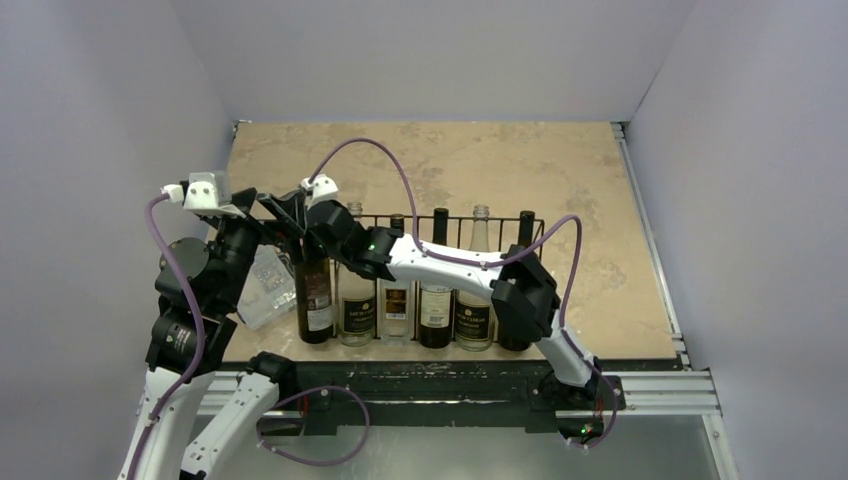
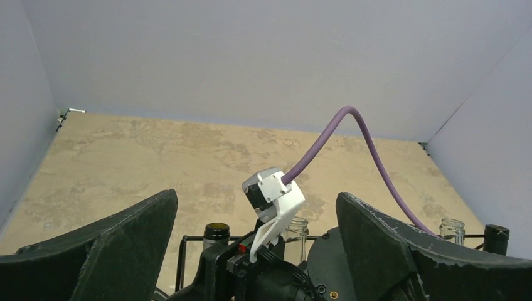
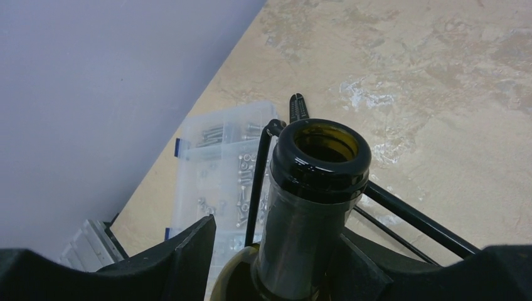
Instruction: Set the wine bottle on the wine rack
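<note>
Top external view: we count six bottles standing in the long black wire wine rack.
Right gripper: fingers opening around the dark green glass wine bottle's neck.
Left gripper: fingers spread wide, holding nothing.

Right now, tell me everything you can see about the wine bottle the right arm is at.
The wine bottle is dark glass with a dark label, uncorked, its open mouth showing in the right wrist view. It stands upright at the left end of the wine rack, leftmost in a row of bottles. The right gripper has its jaws on either side of the neck. The clear plastic box lies beside it.
</note>
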Available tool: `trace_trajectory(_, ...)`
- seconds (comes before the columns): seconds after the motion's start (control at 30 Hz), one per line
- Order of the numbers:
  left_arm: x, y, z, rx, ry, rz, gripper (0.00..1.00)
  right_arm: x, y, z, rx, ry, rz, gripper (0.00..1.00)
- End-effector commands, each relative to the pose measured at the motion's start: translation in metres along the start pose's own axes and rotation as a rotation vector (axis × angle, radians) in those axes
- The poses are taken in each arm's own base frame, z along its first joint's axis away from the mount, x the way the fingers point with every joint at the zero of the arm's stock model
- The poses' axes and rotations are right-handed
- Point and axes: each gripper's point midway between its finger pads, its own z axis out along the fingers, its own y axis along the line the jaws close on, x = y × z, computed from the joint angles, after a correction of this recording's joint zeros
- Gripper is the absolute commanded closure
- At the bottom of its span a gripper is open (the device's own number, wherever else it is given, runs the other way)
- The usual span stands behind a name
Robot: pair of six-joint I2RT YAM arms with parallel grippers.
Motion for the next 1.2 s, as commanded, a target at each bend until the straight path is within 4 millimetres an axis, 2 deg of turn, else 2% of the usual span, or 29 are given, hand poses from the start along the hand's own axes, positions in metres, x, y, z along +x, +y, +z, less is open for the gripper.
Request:
trace_trajectory(0.0,-0.023,-0.005,-0.006,0.016,-0.058,-0.01,0.02,0.02,-0.044,-0.013,0.149,0.081,-0.05,0.33)
trace_trajectory(0.5,-0.019,-0.005,-0.003,0.015,-0.037,-0.016,0.03,-0.013,-0.032,-0.035,0.139,0.042,-0.091,0.25)
trace_trajectory(1.03,-0.019,-0.004,-0.004,0.004,-0.025,-0.02,0.04,-0.031,-0.03,-0.054,0.168,0.006,-0.142,0.21)
trace_trajectory(1.17,-0.019,-0.005,-0.006,0.008,-0.027,-0.023,0.05,-0.037,-0.023,-0.063,0.138,-0.015,-0.134,0.21)
